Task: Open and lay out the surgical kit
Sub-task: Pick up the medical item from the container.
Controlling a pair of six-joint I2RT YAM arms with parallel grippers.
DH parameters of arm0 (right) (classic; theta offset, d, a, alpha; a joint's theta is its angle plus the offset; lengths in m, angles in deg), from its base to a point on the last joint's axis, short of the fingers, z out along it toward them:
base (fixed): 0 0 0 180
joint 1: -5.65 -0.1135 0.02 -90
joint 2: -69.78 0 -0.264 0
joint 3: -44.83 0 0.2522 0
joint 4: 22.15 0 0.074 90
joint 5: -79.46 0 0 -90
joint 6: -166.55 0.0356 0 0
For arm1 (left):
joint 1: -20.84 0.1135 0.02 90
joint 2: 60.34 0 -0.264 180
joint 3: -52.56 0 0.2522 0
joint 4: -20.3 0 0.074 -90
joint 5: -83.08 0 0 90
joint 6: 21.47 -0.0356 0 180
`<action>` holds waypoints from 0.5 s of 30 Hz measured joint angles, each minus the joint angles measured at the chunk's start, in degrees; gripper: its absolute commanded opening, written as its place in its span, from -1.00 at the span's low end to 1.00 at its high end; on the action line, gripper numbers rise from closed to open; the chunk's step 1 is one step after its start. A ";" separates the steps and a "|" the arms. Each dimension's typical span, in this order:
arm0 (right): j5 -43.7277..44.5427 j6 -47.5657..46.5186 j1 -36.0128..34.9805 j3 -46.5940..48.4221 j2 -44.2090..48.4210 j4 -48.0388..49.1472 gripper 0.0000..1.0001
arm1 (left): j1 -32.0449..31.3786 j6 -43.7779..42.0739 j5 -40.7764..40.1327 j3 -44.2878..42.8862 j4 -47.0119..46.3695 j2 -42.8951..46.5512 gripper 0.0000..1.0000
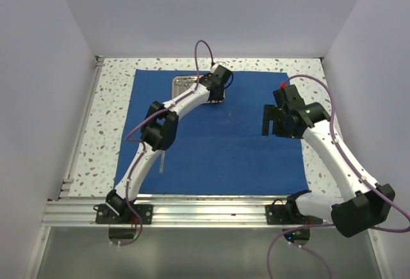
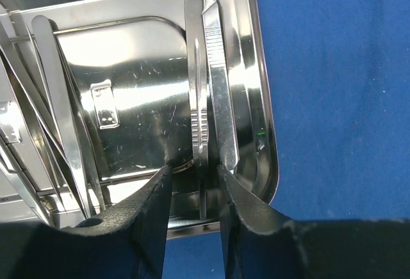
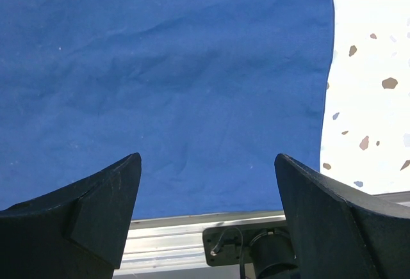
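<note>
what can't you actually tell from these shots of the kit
- Top view: the left arm covers most of the tray, hiding its contents.
- Top view: the slim steel item on the cloth is too small to identify.
- Left wrist view: the instruments at the left are cut off by the frame edge.

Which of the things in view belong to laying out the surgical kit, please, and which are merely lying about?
Job in hand: royal-blue cloth wrap; shiny rectangular steel tray; slim steel tweezers in it; slim steel instrument on the cloth.
Not the job: white speckled table; aluminium rail at its near edge.
</note>
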State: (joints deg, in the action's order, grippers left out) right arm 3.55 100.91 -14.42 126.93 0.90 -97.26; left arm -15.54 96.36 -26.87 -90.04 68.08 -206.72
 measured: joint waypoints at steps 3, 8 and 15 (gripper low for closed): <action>0.00 -0.02 0.00 0.00 -1.03 0.09 0.78 | 0.00 0.02 -0.04 -0.33 0.02 -0.24 -0.34; 0.02 -0.20 0.00 0.00 -1.99 0.13 0.78 | 0.02 0.07 0.02 -1.01 -0.07 -0.76 -0.79; 0.04 -0.39 0.00 0.00 -2.05 0.13 0.78 | 0.04 0.39 0.20 -1.18 -0.07 -0.94 -1.00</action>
State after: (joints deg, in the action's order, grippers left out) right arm 3.59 100.51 -14.42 126.93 -1.16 -97.12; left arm -15.50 96.76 -26.67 -91.22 68.01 -207.66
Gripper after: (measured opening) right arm 0.891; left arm 0.030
